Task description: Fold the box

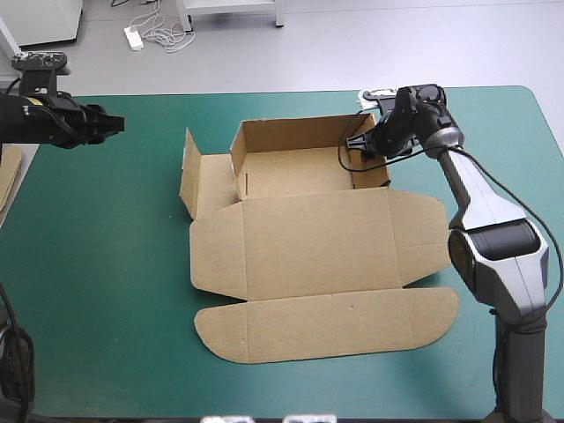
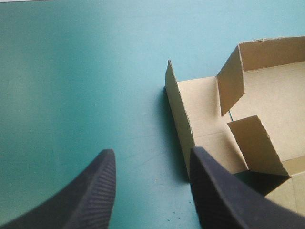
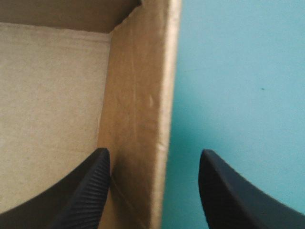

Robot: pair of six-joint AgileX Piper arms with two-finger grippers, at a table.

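The brown box [image 1: 317, 238] lies mid-table, its tray part [image 1: 295, 167] at the back with walls raised and its lid flat toward the front. My right gripper [image 1: 356, 148] is open at the tray's right wall. In the right wrist view it [image 3: 155, 160] straddles that wall [image 3: 140, 105], one finger inside the tray and one outside. My left gripper [image 1: 116, 123] hovers open above the cover, well left of the box. In the left wrist view it [image 2: 152, 167] looks toward the upright left side flap [image 2: 178, 107], with nothing between its fingers.
An edge of more brown board [image 1: 9, 176] shows at the table's left edge. A small white patch near the far edge is part of the right gripper's camera mount. Teal-green cover [image 1: 106, 264] lies bare left of and in front of the box.
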